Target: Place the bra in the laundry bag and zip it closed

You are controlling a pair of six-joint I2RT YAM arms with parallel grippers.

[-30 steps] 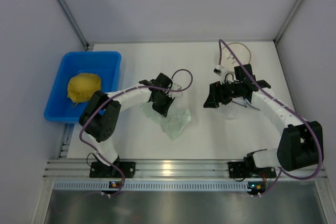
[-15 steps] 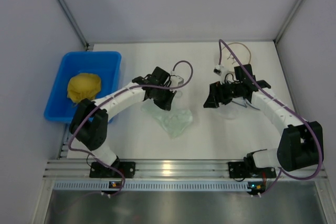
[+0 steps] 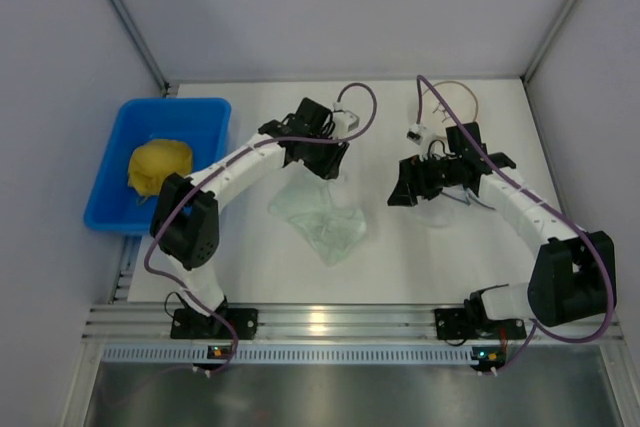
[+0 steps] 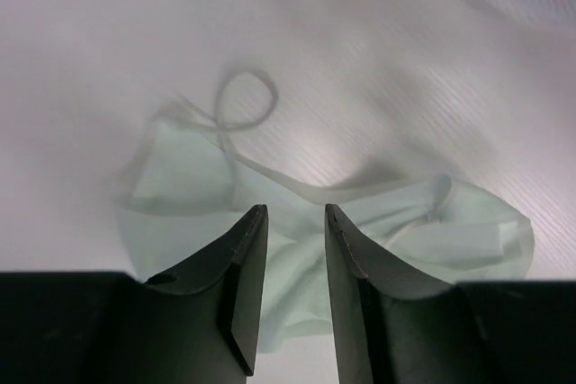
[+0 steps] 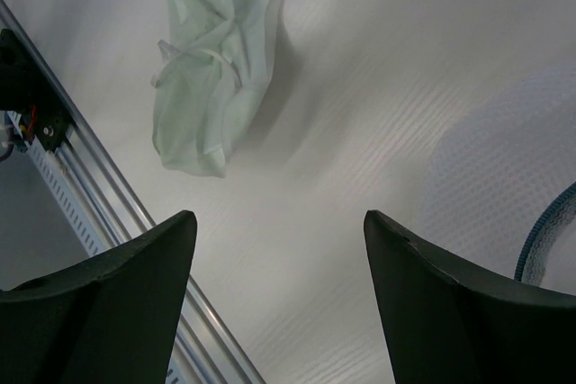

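Note:
The pale mint-green bra (image 3: 322,224) lies crumpled on the white table, near the middle and toward the front. It also shows in the left wrist view (image 4: 180,177) with a looped strap, and in the right wrist view (image 5: 216,60). My left gripper (image 3: 330,165) hangs just behind and above it; in the left wrist view (image 4: 295,209) its jaws stand a narrow gap apart with nothing between them. The translucent mesh laundry bag (image 3: 450,212) lies under my right arm, and the right wrist view (image 5: 504,159) shows its dark zipper rim. My right gripper (image 3: 400,192) is wide open and empty (image 5: 279,215), between the bag and the bra.
A blue bin (image 3: 215,107) at the left holds a yellow cloth lump (image 3: 160,165). A white disc with a tan rim (image 3: 470,97) lies at the back right. The aluminium rail (image 3: 330,322) runs along the near edge.
My left gripper has lifted off the bra and moved toward the back of the table. The bra has stayed on the table and spread a little. The right arm has not moved.

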